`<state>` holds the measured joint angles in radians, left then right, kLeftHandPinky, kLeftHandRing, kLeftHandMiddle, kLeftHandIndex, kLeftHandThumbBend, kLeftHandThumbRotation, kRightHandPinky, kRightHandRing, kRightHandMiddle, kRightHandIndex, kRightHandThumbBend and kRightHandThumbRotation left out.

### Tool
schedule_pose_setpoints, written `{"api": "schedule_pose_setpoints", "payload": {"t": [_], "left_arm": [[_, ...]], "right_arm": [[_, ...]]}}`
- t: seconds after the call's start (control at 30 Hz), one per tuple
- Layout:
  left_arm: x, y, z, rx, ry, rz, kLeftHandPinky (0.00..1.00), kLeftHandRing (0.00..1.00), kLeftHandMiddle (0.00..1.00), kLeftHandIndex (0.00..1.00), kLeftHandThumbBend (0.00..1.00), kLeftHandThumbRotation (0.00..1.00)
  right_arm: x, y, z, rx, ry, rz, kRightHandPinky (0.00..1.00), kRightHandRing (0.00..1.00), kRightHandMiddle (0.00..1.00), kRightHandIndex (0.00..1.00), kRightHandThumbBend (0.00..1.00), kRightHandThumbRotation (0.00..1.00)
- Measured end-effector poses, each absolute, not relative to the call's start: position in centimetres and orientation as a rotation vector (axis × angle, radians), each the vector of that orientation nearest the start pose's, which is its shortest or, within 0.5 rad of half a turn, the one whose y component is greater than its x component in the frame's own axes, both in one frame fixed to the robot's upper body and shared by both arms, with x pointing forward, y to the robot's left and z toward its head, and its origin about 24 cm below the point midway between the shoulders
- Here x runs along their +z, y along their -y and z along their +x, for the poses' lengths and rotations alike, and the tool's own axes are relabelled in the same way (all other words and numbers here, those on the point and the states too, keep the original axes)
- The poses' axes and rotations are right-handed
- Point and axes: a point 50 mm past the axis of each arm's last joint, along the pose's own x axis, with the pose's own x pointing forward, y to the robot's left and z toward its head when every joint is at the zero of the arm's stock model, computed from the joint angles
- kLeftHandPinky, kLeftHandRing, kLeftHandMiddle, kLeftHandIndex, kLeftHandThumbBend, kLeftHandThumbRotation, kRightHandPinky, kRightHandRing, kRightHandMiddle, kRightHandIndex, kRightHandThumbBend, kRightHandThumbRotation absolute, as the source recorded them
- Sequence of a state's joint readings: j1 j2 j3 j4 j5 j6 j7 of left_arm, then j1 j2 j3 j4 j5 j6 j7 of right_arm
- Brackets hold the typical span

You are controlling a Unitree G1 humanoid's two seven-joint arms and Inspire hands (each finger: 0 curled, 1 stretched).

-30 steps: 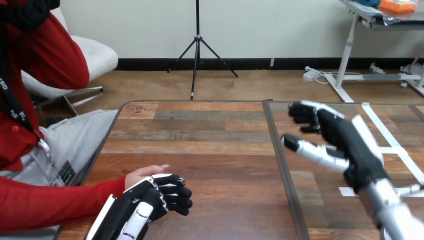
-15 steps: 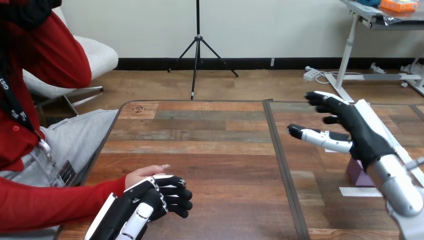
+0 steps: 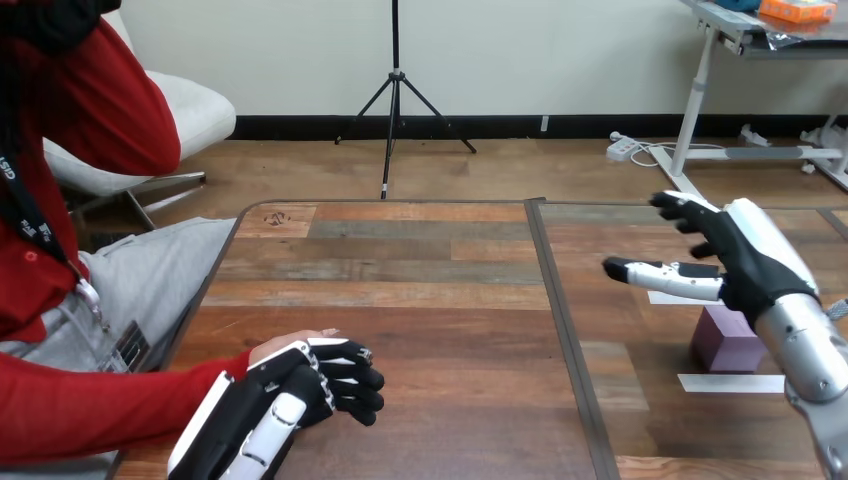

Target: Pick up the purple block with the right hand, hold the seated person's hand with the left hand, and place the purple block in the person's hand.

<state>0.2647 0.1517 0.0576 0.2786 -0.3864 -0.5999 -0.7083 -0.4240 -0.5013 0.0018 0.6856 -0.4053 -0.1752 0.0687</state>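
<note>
Seemingly clear of the purple block (image 3: 730,342), the right hand (image 3: 745,262) hovers, fingers (image 3: 685,208) spread.

Count on 1 table (image 3: 440,290): 1 purple block (image 3: 728,340) at 3 o'clock. 2 robot hands: left hand (image 3: 300,395) at 7 o'clock, right hand (image 3: 745,255) at 3 o'clock. 1 person's hand (image 3: 272,348) at 7 o'clock.
</note>
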Motion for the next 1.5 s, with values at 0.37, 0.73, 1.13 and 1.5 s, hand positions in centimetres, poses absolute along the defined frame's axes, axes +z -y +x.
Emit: {"api": "schedule_pose_setpoints", "payload": {"t": [0.37, 0.73, 1.13, 1.5], "left_arm": [[-0.7, -19.3, 17.0, -0.421, 0.149, -0.11, 0.51, 0.57, 0.61, 0.62, 0.56, 0.73], [-0.7, -19.3, 17.0, -0.425, 0.151, -0.108, 0.51, 0.56, 0.6, 0.62, 0.58, 0.74], [-0.7, -19.3, 17.0, -0.422, 0.151, -0.109, 0.52, 0.56, 0.6, 0.62, 0.59, 0.73], [-0.7, -19.3, 17.0, -0.421, 0.151, -0.109, 0.52, 0.56, 0.6, 0.61, 0.58, 0.73]], "right_arm": [[4.7, 27.8, 33.0, 0.017, -0.257, -0.935, 0.75, 0.9, 0.9, 0.91, 1.0, 0.49], [3.8, 28.9, 33.0, -0.003, -0.367, -0.96, 0.74, 0.89, 0.9, 0.91, 1.0, 0.5], [3.4, 29.6, 32.9, 0.006, -0.428, -1.027, 0.75, 0.89, 0.9, 0.9, 1.0, 0.49], [2.9, 30.1, 32.7, 0.028, -0.481, -1.072, 0.74, 0.89, 0.91, 0.9, 1.0, 0.5]]}}
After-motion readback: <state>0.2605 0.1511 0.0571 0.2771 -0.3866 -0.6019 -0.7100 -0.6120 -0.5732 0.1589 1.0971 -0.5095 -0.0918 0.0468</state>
